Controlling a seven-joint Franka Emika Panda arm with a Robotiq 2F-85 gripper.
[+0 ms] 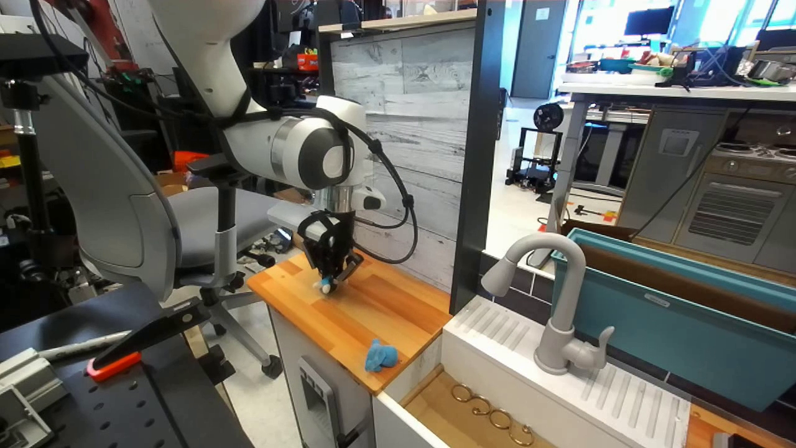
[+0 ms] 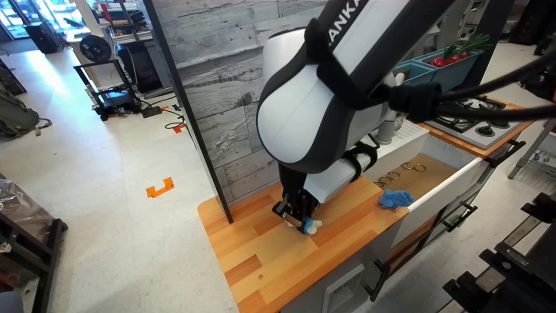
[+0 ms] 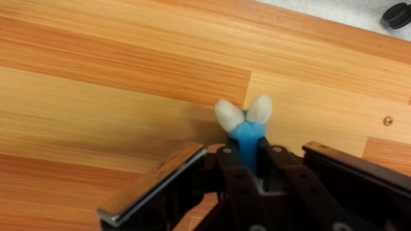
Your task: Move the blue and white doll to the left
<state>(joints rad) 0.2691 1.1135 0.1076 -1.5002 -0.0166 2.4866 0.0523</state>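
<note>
The blue and white doll is a tiny soft toy, blue with white ends. In the wrist view the doll (image 3: 249, 130) is pinched between my fingertips, with two white lobes sticking out beyond them. My gripper (image 3: 248, 146) is shut on its blue middle, and the rest of the doll is only partly hidden by the fingers. In both exterior views the doll (image 1: 326, 285) (image 2: 312, 227) is at the tips of my downward-pointing gripper (image 1: 334, 274) (image 2: 301, 217), low over the wooden counter (image 1: 367, 305). I cannot tell whether the doll touches the wood.
A solid blue toy (image 1: 380, 356) (image 2: 396, 198) lies at the counter corner beside the sink basin (image 1: 429, 398), which holds several metal rings. A grey faucet (image 1: 559, 311) stands behind the basin. A grey wood-patterned wall panel (image 1: 404, 124) (image 2: 226, 95) rises along the counter's back edge.
</note>
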